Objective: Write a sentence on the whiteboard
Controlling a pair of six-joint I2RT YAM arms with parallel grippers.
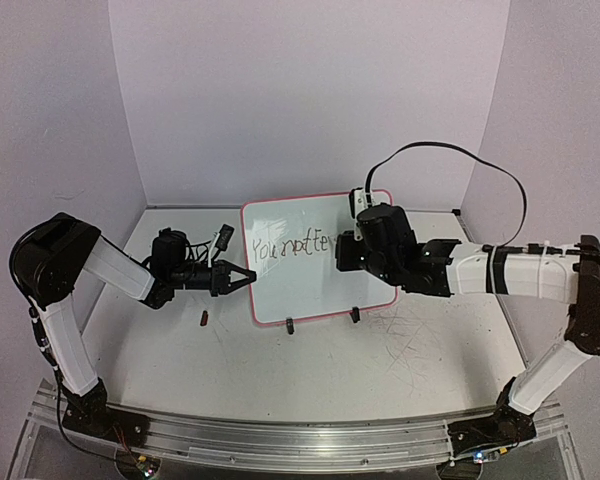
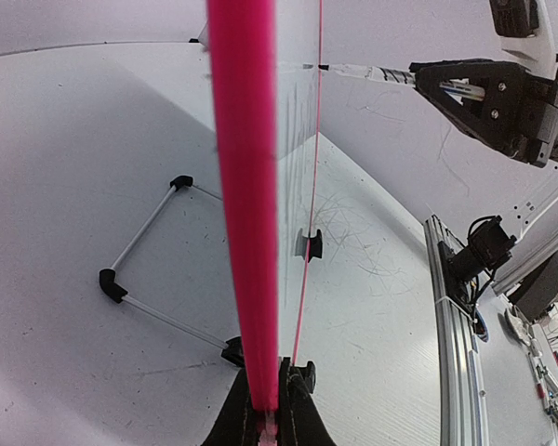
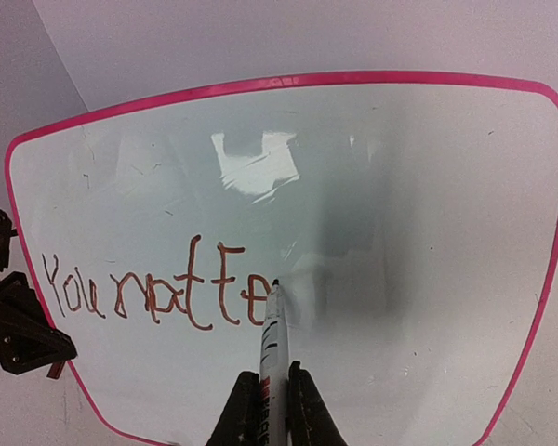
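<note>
you had the left hand (image 1: 246,278) pinched on the left rim of the whiteboard (image 1: 305,292), mid-frame, steadying it upright on the table (image 1: 380,372), while the right hand (image 3: 272,400) gripped the marker (image 3: 273,339), tip beside the unfinished sentence (image 3: 153,293).

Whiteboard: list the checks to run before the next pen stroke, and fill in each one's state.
1. Board held: left gripper shut on the whiteboard rim: ok.
2. Pen held: right gripper shut on the marker: ok.
3. Marker tip just after the last letter of the sentence: ok.
4. Tip meets the board surface, seen edge-on from the left wrist: ok.
5. Blank board right of the writing: ok.
6. Sentence finished: not ok, it stops mid-word.
</note>
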